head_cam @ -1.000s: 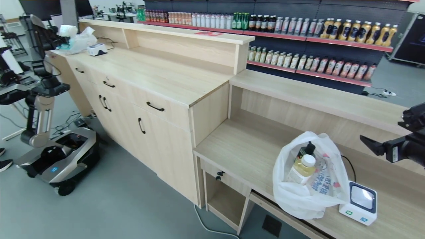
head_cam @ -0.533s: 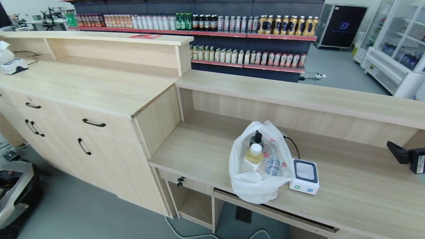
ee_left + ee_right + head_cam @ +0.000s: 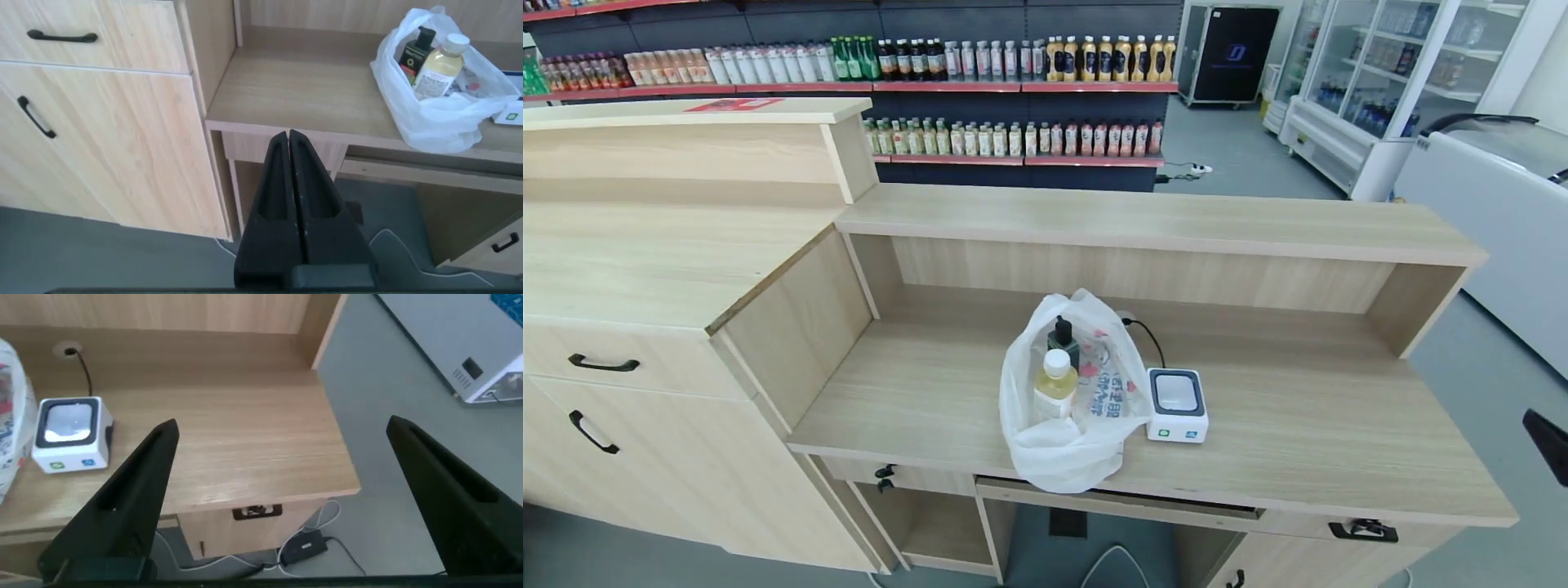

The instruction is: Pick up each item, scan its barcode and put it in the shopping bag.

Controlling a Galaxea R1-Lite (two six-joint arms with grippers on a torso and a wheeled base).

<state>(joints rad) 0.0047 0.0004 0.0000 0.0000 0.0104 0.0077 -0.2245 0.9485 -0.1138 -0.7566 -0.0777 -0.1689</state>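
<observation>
My camera swings right; the white plastic shopping bag (image 3: 1066, 408) stays beside the white square scanner (image 3: 1177, 405). My left gripper (image 3: 288, 139) is pressed closed and empty, my right gripper (image 3: 282, 425) spread wide, empty.

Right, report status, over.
Left hand shut, empty. Right hand open, empty. Shopping bag on counter, yellow bottle and dark bottle inside. Scanner beside bag, unobstructed.
</observation>
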